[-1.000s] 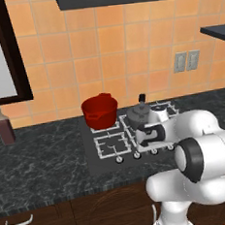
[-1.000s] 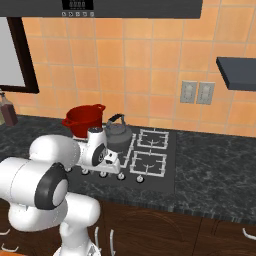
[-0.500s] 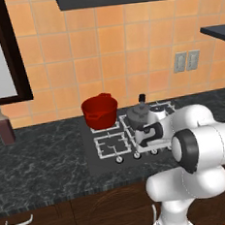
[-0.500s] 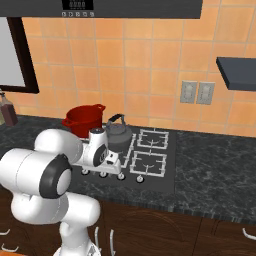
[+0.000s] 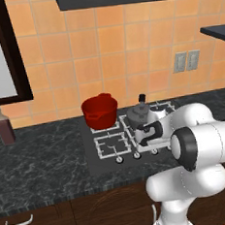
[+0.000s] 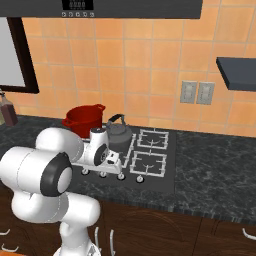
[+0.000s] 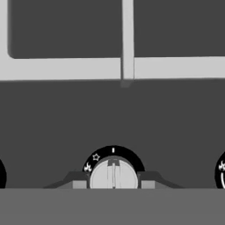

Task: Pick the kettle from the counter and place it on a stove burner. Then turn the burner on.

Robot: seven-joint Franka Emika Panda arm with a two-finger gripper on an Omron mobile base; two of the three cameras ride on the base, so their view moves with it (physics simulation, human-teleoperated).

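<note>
We see the squat dark grey metal kettle (image 5: 140,115) with its small knobbed lid and arched black handle sitting upright on the back burner of the black cooktop (image 5: 104,160), just beside the red two-handled pot (image 5: 99,110), which stands on the neighbouring rear burner to its left in the left base view. From the right base view the kettle (image 6: 118,136) stands directly behind the robot's white wrist, with the red pot (image 6: 83,120) behind and to the left of it. The cooktop is set into the long dark grey-black marbled stone counter (image 5: 36,163), and its front edge carries a row of small silver round knobs (image 6: 140,178). In the hand view the two-finger gripper (image 7: 114,180) sits low over the cooktop's front edge — its two dark finger tips (image 7: 77,180) flank a silver round control knob (image 7: 114,174) ringed by a black dial with white flame and star marks. The tips lie close against either side of the knob, drawn in narrowly around it; whether they press on it firmly we cannot tell. Beyond the knob, pale grey grate bars (image 7: 127,52) cross the dark surface. Off to the left of the counter, against the orange tiled wall (image 5: 104,52), stands a dark brown bottle (image 5: 5,127).
</note>
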